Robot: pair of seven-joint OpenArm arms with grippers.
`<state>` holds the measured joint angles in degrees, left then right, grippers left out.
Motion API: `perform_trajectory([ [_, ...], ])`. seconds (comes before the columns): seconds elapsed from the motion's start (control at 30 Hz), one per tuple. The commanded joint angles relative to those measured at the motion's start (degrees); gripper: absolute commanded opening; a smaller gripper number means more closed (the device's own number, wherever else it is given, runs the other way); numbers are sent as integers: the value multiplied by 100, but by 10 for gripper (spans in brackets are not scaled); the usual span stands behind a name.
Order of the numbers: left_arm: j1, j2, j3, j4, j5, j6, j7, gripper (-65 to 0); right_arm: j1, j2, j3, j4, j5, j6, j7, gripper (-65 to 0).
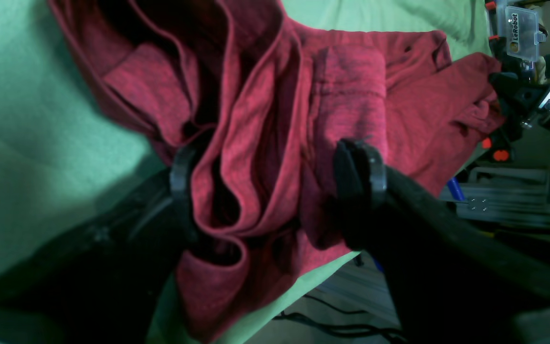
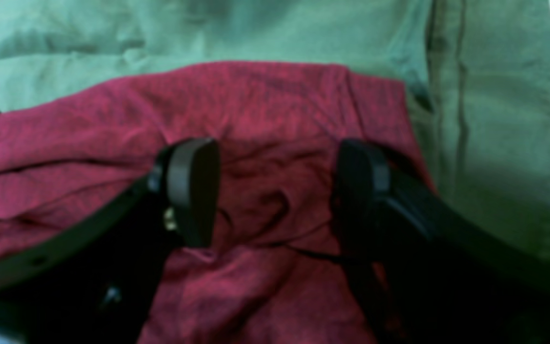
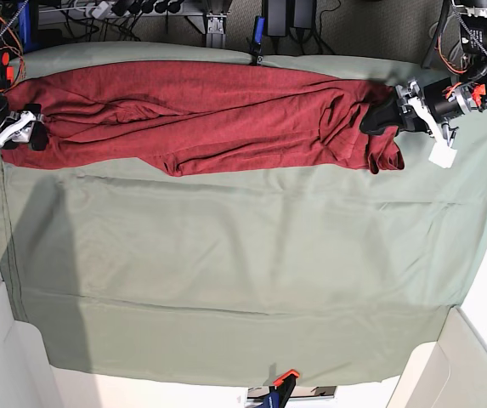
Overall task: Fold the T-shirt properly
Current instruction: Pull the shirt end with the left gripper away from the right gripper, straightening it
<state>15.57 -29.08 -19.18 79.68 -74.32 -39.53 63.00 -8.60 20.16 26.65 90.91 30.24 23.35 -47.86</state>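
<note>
Sage-green table cloth [image 3: 243, 280] is filling the lower frame of the base view. Along its upper edge, the dark red T-shirt [image 3: 201, 110] is lying stretched sideways in a bunched band. The right gripper [image 2: 275, 191] and left gripper [image 1: 275, 177] are standing with jaws apart, straddling its rumpled ends.

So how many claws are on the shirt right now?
2: the left claw at the T-shirt's right end in the base view, the right claw at its left end.
</note>
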Motion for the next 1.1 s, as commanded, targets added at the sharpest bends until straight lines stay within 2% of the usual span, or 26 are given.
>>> perform_trajectory([
  [0.0,-31,-79,37,55,52,-47,-20,-250,48,107,50,101,85,44,116,-260],
  [0.13,-31,-76,319,55,553,-47,-275,-251,48,92,48,101,87,46,116,-260],
  [0.17,-31,-76,420,55,752,-47,-393,-262,48,94,48,101,87,44,118,-260],
  [0.2,-33,-76,518,55,931,-47,-527,-301,48,94,48,101,85,44,120,-260],
  [0.23,-33,-76,612,55,1110,-47,-649,-377,48,94,48,101,85,44,122,-260],
  [0.3,-35,-74,769,55,1460,-47,-828,-597,48,94,48,101,85,46,122,-260],
  [0.33,-35,-74,817,57,1602,-47,-918,-650,48,94,48,101,85,44,127,-260],
  [0.53,-35,-46,629,109,1805,-47,-1025,-650,48,94,48,101,83,46,142,-260],
  [0.8,-35,-50,-717,380,1834,-47,-1008,-650,48,94,48,101,83,46,142,-260],
  [0.93,-50,-68,-903,380,2146,-47,-1137,-650,50,94,48,101,85,44,184,-260],
  [1.07,-225,-151,-903,378,2736,-47,-1307,-650,48,94,50,101,85,46,195,-260],
])
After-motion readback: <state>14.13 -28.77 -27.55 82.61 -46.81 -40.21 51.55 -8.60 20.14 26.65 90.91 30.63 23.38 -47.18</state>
